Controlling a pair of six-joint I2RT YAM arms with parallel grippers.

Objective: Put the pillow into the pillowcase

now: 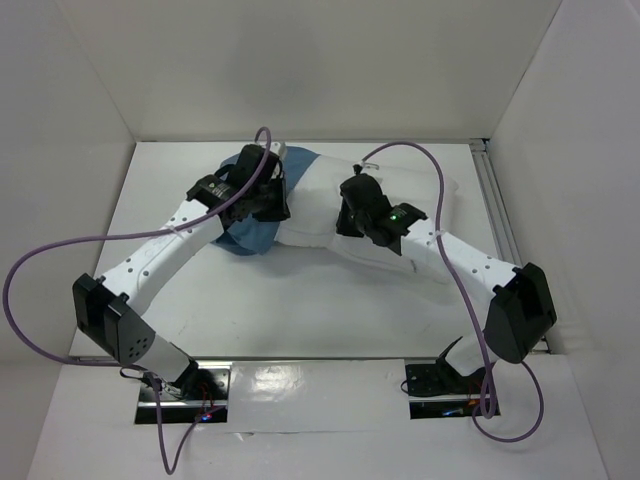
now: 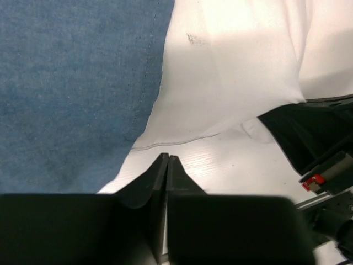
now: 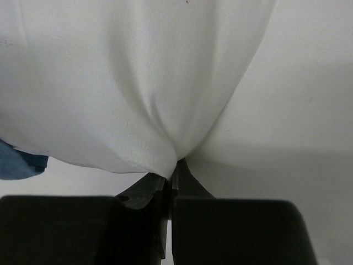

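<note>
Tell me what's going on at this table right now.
Two robot arms are working a white pillow into a blue pillowcase on the table. The right gripper is shut on a pinch of the pillow's fabric. The left gripper sits by the pillowcase's hemmed edge, jaws together with no cloth between them. The pillowcase covers only the pillow's end on the left arm's side; most of the pillow lies outside it.
</note>
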